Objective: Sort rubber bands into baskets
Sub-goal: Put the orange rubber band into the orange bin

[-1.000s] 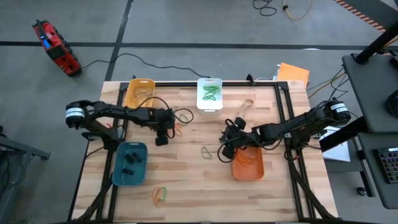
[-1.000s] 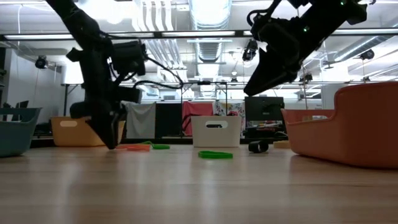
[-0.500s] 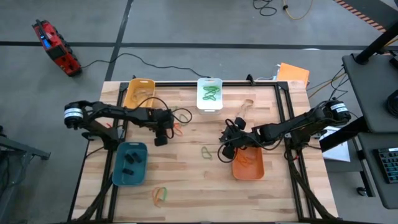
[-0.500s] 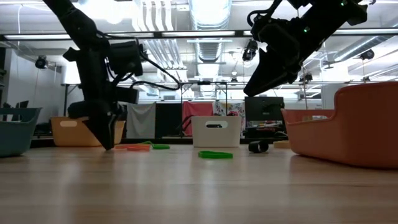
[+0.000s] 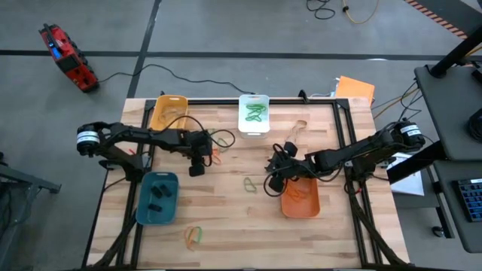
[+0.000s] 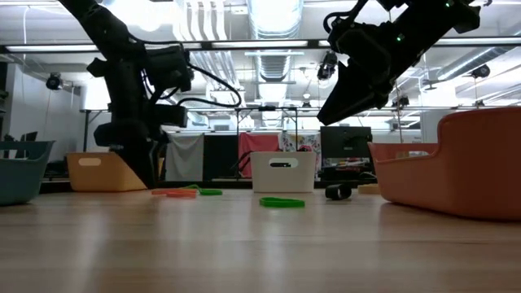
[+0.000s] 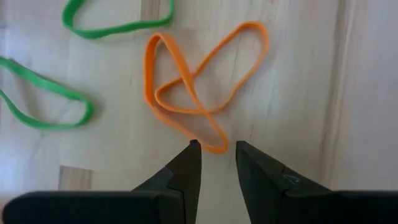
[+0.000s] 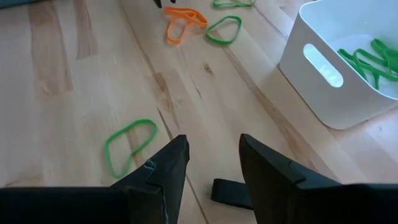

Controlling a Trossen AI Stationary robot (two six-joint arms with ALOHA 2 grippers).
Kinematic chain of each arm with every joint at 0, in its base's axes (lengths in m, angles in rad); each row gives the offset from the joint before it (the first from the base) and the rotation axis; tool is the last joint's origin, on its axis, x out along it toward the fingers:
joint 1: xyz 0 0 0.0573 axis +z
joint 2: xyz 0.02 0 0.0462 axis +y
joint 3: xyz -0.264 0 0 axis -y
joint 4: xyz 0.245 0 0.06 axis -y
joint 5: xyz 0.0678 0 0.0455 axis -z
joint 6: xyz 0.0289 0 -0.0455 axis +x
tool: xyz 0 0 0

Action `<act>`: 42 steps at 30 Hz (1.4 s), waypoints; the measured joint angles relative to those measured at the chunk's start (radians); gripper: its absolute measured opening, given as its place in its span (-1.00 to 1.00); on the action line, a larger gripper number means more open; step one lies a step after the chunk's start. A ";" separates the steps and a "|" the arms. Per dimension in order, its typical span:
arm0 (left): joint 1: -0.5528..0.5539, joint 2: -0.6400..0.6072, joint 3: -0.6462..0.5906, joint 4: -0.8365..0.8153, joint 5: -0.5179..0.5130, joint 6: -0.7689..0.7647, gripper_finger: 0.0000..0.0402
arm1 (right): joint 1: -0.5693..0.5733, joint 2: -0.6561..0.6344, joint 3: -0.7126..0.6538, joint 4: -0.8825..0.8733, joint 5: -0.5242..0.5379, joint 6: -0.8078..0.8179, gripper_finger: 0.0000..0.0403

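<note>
Left gripper [image 7: 214, 146] down over the orange rubber band [image 7: 202, 87], fingers a narrow gap apart.

Its fingertips straddle the twisted band's near edge on the wooden table [image 5: 226, 211], clamping nothing, green rubber bands [image 7: 43, 102] just beside. The right gripper [image 8: 211, 146] hangs half-open and empty by the orange basket [image 5: 301, 202], a green band [image 8: 127, 144] below it, the white basket [image 8: 348, 68] nearby.

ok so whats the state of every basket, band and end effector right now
left end effector: open, fingertips at the orange band, nothing held
right end effector: open, empty, raised over the table
orange band: flat on the wood, twisted
white basket: green bands inside
teal basket: black bands inside
orange basket: orange bands inside
yellow basket: contents unclear
green band: loose on the table
</note>
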 joint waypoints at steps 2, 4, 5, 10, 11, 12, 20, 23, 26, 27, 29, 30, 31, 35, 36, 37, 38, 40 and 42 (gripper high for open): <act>0.000 0.000 0.001 0.012 -0.003 0.006 -0.57 | -0.001 0.000 0.000 0.000 0.000 0.000 -0.30; 0.000 0.000 0.001 0.040 -0.001 0.005 -0.56 | -0.001 0.000 0.000 0.001 0.001 0.000 -0.30; 0.000 0.000 0.001 0.047 0.008 0.004 -0.54 | -0.001 0.000 0.000 0.002 0.001 0.000 -0.30; -0.002 0.000 -0.001 0.055 0.022 0.002 -0.42 | -0.001 0.000 0.000 0.007 0.001 0.000 -0.30; -0.002 0.000 -0.006 0.065 0.022 0.004 -0.40 | -0.001 0.000 0.000 0.007 0.001 0.000 -0.30; -0.002 0.000 -0.015 0.076 0.022 0.007 -0.39 | -0.001 0.000 0.000 0.007 0.001 0.000 -0.30; -0.002 0.002 -0.087 0.154 0.000 -0.016 -0.39 | 0.000 0.000 0.000 0.007 0.001 0.000 -0.30; -0.003 0.001 -0.099 0.175 -0.001 -0.028 -0.48 | 0.000 0.000 0.000 0.007 0.001 0.000 -0.30; -0.003 0.000 -0.108 0.191 0.006 -0.029 -0.65 | 0.000 0.000 0.000 0.008 0.001 0.000 -0.30; -0.003 0.000 -0.109 0.192 0.007 -0.029 -0.72 | 0.000 0.000 0.000 0.008 0.001 0.000 -0.30; -0.003 0.000 -0.109 0.194 0.006 -0.029 -0.87 | 0.000 0.000 0.000 0.008 0.001 0.000 -0.30; -0.003 -0.001 -0.109 0.194 0.004 -0.029 -0.93 | 0.000 0.000 0.000 0.008 0.001 0.000 -0.30; -0.003 -0.002 -0.109 0.194 0.000 -0.029 -0.96 | 0.000 0.000 0.000 0.008 0.001 0.000 -0.30; -0.009 -0.019 -0.105 0.180 -0.014 -0.028 -0.99 | 0.000 0.000 0.000 0.008 0.001 0.000 -0.30; -0.011 -0.030 -0.102 0.178 -0.016 -0.028 -0.99 | 0.000 0.000 0.000 0.008 0.001 0.000 -0.30; -0.014 -0.042 -0.098 0.177 -0.017 -0.028 -1.00 | 0.000 0.000 0.000 0.008 0.001 0.000 -0.30; -0.018 -0.057 -0.094 0.178 -0.017 -0.028 -1.00 | 0.000 0.000 0.000 0.009 0.001 0.000 -0.30; -0.033 -0.089 -0.081 0.178 -0.016 -0.033 -1.00 | 0.000 0.000 0.000 0.017 0.001 -0.006 -0.30; -0.059 -0.125 -0.062 0.187 -0.006 -0.039 -1.00 | 0.000 0.000 0.000 0.043 0.001 -0.028 -0.30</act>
